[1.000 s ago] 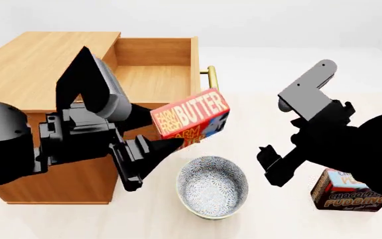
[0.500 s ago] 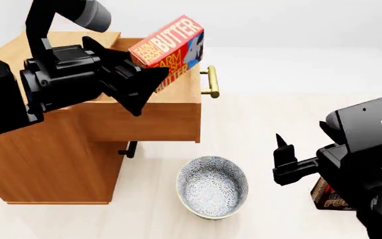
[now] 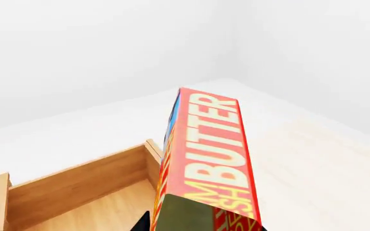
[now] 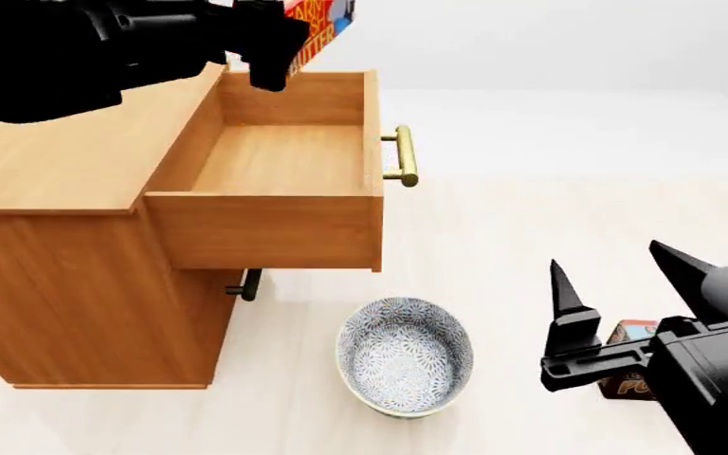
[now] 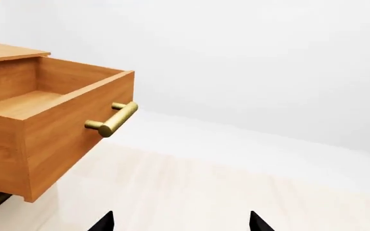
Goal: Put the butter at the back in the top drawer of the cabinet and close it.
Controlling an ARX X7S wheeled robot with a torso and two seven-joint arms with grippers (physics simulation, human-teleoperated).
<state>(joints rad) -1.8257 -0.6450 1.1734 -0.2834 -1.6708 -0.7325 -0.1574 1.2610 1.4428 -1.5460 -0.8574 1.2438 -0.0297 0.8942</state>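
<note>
Head view: left gripper [image 4: 291, 36] at top edge, clamped on butter [image 4: 319, 17], held high above back end of top drawer [image 4: 276, 204]. Drawer pulled fully out of cabinet [image 4: 73, 180], inside bare wood, brass handle [image 4: 402, 156] facing right. Left wrist view: butter [image 3: 211, 168] upright over drawer's rear corner. Right gripper [image 4: 624, 299] low at right, fingers spread wide, holding nothing. Patterned bowl [image 4: 405, 355] on floor below drawer; pudding box [image 4: 627, 372] mostly hidden behind right gripper.
</note>
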